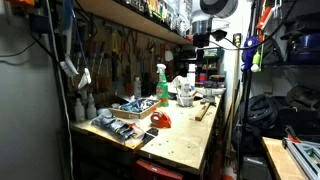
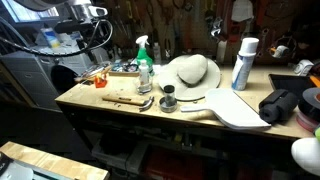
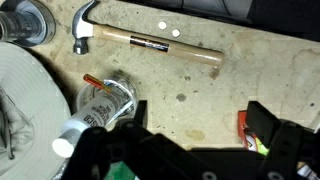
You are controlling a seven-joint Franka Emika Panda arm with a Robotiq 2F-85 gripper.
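- Spray bottle (image 3: 105, 103) stands on the workbench (image 3: 190, 90) at about eight o'clock of the gripper (image 3: 188, 150) in the wrist view. It is just beside the nine o'clock finger and outside the gap.
- The gripper is released: its two fingers (image 3: 272, 140) are spread wide, with only bare bench top between them.
- The wrist view alone shows the bottle from above and the hammer (image 3: 150, 45) lying at twelve o'clock, head toward nine.
- Both exterior views show the bottle's green body and upright stance (image 1: 162, 87) (image 2: 144, 62). I cannot tell the jaws in them.
- An exterior view adds a white hat (image 2: 190, 70) just at three o'clock of the bottle, and a white aerosol can (image 2: 243, 62) farther that way.
- Counted: one spray bottle, one hammer, one hat, one aerosol can.
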